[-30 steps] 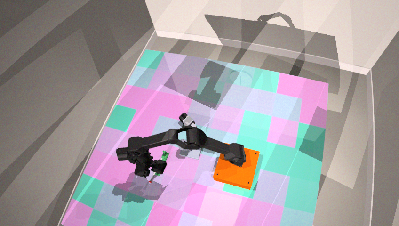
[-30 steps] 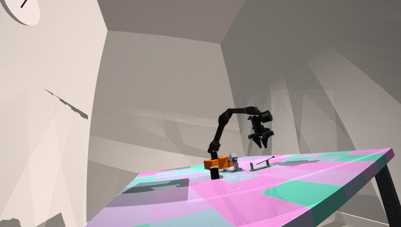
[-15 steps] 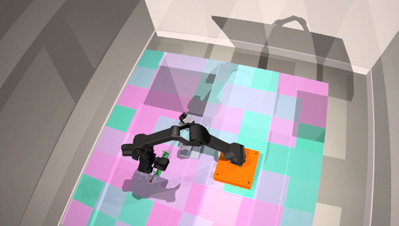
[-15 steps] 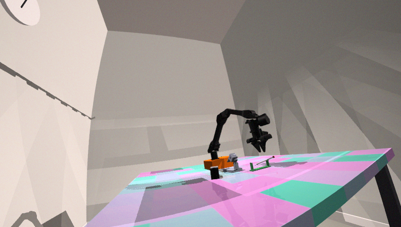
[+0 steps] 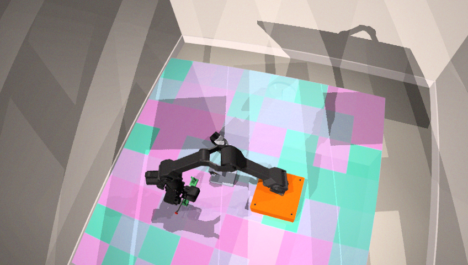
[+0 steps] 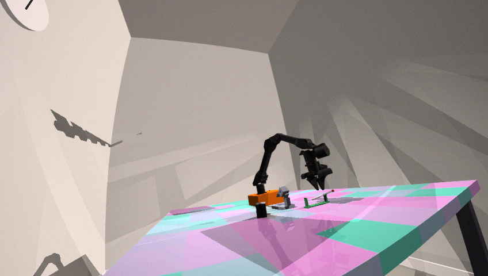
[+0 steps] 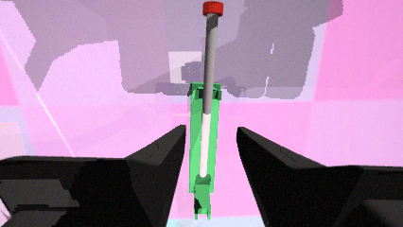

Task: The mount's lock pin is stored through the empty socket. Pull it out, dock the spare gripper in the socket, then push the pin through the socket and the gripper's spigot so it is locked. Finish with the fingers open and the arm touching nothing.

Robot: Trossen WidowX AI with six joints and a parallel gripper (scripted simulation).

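Note:
The lock pin [image 5: 179, 207] [image 6: 327, 194] [image 7: 209, 66], a pale rod with a red head, is out of the mount. It leans across the green rack [image 5: 193, 181] [image 6: 316, 204] [image 7: 195, 142], its red head raised and jutting past one upright. My gripper [image 5: 181, 194] [image 6: 320, 188] [image 7: 211, 131] is open above the pin, with the rod showing between and below the fingers in the wrist view. The grey mount [image 5: 223, 179] [image 6: 286, 201] stands between the rack and my base. The spare gripper [image 5: 215, 137] [image 6: 261, 210], black and grey, lies apart from the mount. The socket's inside is hidden.
My arm's orange base block [image 5: 277, 205] [image 6: 265, 198] stands on the patchwork table [image 5: 357, 184] [image 6: 383, 236] beyond the mount. In the top view my elbow passes over the mount, close to the spare gripper in the picture. Shadows fall across the rack area.

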